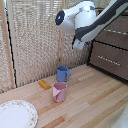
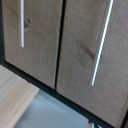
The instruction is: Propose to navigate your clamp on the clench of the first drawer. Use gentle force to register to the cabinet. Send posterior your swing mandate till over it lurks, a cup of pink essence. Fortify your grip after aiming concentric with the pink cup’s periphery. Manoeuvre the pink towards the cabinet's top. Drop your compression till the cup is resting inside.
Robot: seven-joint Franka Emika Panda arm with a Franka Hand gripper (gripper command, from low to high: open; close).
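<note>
The pink cup (image 1: 59, 92) stands upright on the wooden table, handle to the exterior view's left, just in front of a blue mug (image 1: 63, 74). The dark brown cabinet (image 1: 112, 47) fills the exterior view's right. Its first drawer (image 1: 119, 36) carries a slim silver handle (image 1: 116, 31) and is partly hidden by the arm. My clamp (image 1: 80, 46) hangs high above the table, left of the cabinet and well above both cups; its fingers are too small to read. The wrist view shows two drawer fronts with silver bar handles (image 2: 100, 45) (image 2: 22, 25), and no fingers.
A small orange block (image 1: 44, 84) lies left of the blue mug. A patterned white plate (image 1: 15, 115) sits at the front left. A bamboo screen (image 1: 35, 40) backs the table. The lower drawer (image 1: 107, 58) has its own bar handle.
</note>
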